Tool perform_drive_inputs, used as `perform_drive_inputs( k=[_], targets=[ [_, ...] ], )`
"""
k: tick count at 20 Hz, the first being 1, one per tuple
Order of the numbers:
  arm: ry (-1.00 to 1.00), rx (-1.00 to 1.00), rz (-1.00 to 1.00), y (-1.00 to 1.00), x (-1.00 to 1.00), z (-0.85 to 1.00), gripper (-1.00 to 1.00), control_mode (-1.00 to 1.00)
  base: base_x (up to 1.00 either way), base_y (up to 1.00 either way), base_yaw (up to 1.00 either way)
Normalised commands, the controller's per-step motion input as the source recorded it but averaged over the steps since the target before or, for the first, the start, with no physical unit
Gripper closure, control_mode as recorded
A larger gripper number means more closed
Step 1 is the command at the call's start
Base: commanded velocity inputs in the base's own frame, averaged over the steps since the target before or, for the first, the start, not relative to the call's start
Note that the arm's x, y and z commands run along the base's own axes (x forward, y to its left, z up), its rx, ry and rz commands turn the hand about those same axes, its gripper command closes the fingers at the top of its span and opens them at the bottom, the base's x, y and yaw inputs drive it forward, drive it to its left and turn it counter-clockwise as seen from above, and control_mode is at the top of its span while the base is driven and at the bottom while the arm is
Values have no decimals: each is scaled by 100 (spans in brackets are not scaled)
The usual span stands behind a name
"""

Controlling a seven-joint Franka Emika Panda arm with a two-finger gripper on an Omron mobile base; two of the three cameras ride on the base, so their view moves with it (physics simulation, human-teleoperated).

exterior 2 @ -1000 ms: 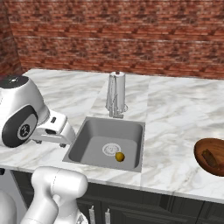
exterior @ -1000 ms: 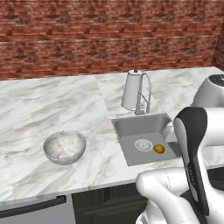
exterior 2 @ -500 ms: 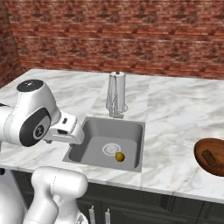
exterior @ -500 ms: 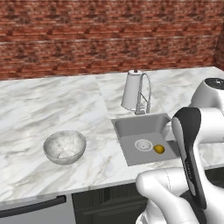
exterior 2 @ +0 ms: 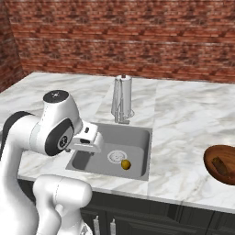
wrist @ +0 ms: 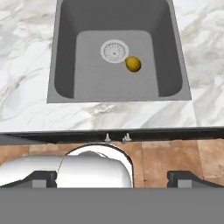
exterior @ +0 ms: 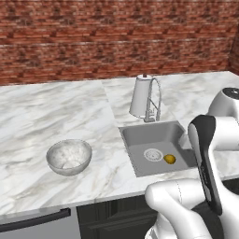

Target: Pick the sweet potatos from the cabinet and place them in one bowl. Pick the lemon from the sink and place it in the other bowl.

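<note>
Grey rectangular metal sink (exterior: 140,138) set in white marbled stone counter (exterior: 56,112), red brick wall (exterior: 112,37) behind. Small round yellow lemon (exterior: 170,159) on sink floor, just right of round white drain (exterior: 153,154). Arched chrome faucet (exterior: 154,100) at sink's back rim, white paper-towel roll (exterior: 139,96) just behind it. Pale grey mottled stone-like bowl (exterior: 69,157) upright on counter, well left of sink. White arm with dark joint (exterior: 207,168) rises right of sink.

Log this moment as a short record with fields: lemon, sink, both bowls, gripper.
lemon: on the sink floor, right beside the drain
sink: set in the marble counter, faucet behind it
pale bowl: on the counter to the sink's left, nothing seen inside
wooden bowl: on the counter to the sink's right, a brownish piece inside
gripper: above the sink's near edge, holding nothing, fingers apart
</note>
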Motion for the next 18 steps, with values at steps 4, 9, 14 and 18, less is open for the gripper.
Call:
perform_drive_inputs(
  k=[4,9,14,18],
  targets=[
    [0,0,0,-5,56,-21,-100,-100,0,0,0],
    [0,0,0,-9,54,-19,-100,-100,0,0,0],
    [0,0,0,-13,42,-25,-100,-100,0,0,0],
    [0,0,0,-5,39,-37,-100,-100,0,0,0]
  ],
)
